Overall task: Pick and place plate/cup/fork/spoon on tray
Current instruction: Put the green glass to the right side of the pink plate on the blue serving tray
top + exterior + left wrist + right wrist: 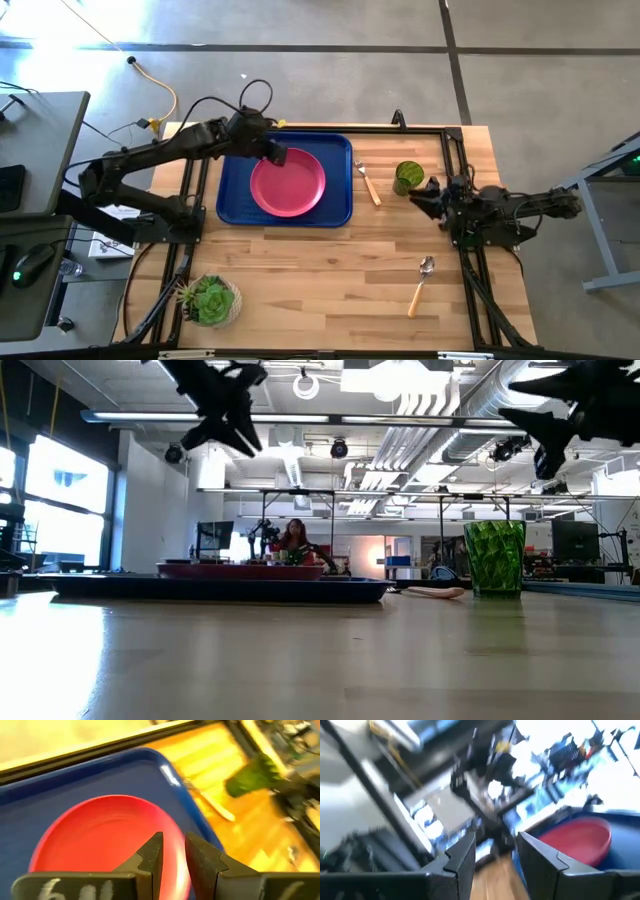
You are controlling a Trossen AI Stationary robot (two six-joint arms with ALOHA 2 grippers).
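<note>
Resting pink-red plate (288, 183) in tray (232, 200)

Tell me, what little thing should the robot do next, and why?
Probably the right tool should move onto the cup and lift it. The plate already lies on the tray, while the cup, fork and spoon sit on the table. The right tool is open and empty high above the table.
</note>
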